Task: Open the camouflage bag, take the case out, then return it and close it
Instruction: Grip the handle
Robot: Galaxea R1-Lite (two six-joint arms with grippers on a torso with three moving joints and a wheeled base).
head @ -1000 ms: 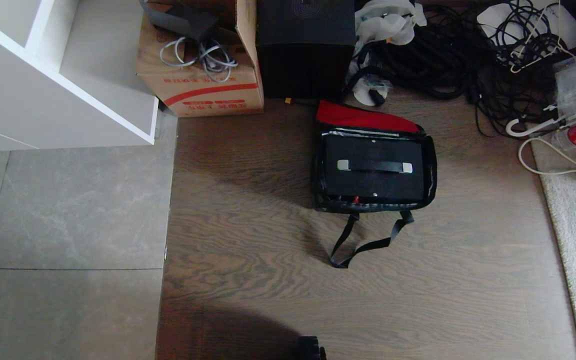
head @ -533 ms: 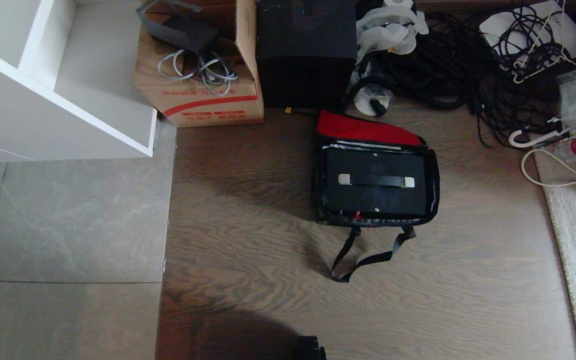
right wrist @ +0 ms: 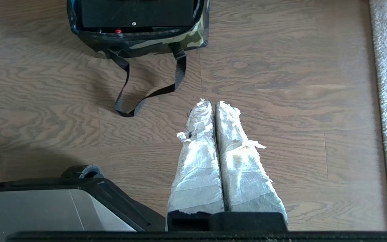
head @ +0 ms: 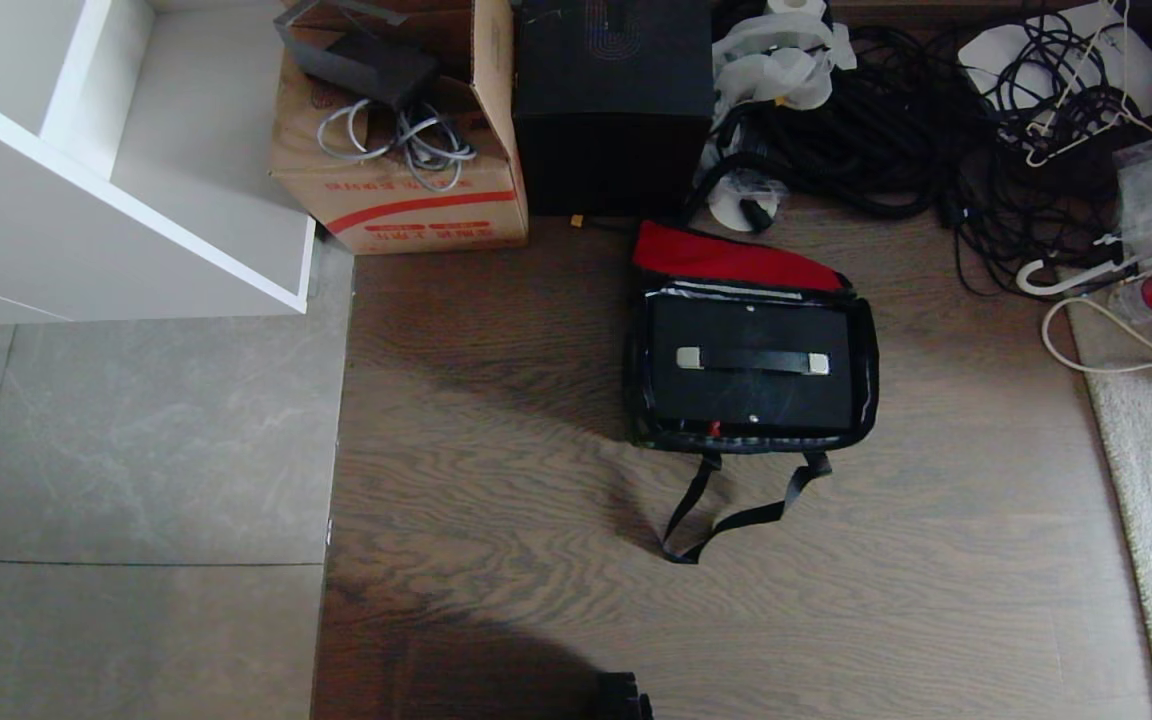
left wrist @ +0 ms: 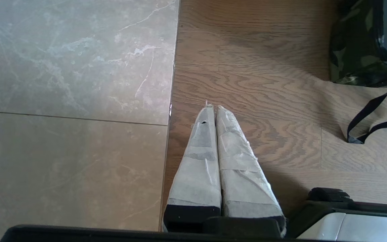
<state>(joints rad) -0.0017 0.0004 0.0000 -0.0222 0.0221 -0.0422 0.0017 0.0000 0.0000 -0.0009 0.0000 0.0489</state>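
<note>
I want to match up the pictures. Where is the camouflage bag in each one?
Head view: the camouflage bag sits a little right of centre on the wood floor, lid open, the case inside.
Left wrist view: only a corner of the bag shows, at the top right edge.
Right wrist view: its near side shows at the top, left of centre.
Shared landmark: the black strap looped on the floor.

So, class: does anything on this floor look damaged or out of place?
Yes. The tape wrapping on the right gripper fingers is frayed and peeling. The camouflage bag stands open, its strap trailing on the floor.
</note>
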